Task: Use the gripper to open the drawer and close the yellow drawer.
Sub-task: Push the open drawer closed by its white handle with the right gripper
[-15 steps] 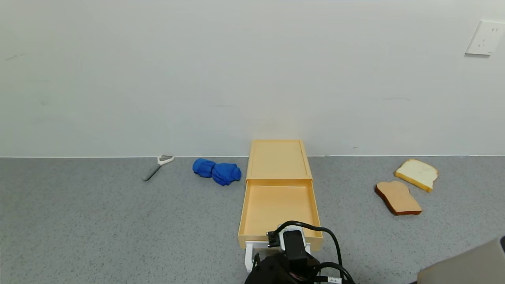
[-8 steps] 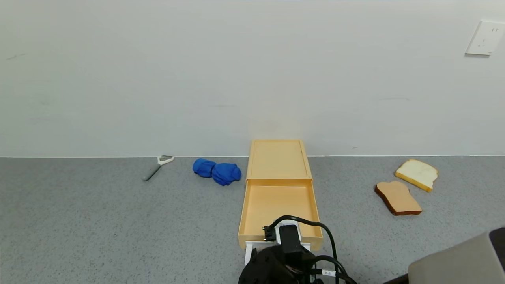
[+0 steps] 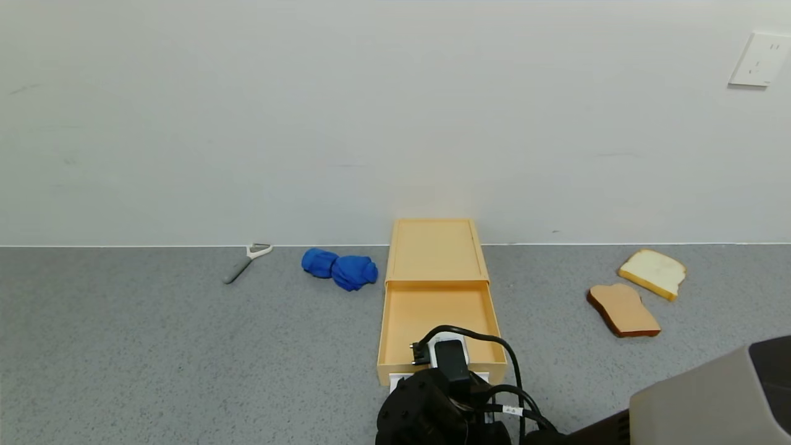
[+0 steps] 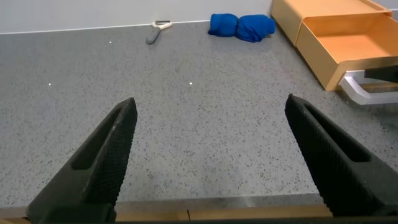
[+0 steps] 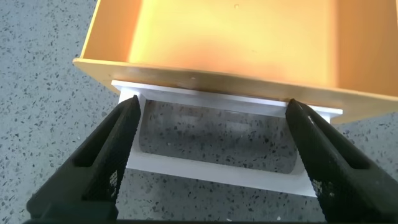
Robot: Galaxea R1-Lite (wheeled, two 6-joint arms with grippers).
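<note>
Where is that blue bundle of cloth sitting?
In the head view, the blue cloth lies on the grey counter near the wall, just left of the yellow drawer box, with a peeler farther left.

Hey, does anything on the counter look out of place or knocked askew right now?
Nothing stands out. The drawer sits pulled open and empty, straight in its case, with the right gripper open around its white handle.

Smooth matt plastic drawer [image 3: 436, 290], speckled worktop [image 3: 154, 346]

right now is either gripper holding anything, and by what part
Nothing is held. The right gripper is open, its fingers straddling the drawer's white loop handle. The left gripper hangs open above the counter.
</note>
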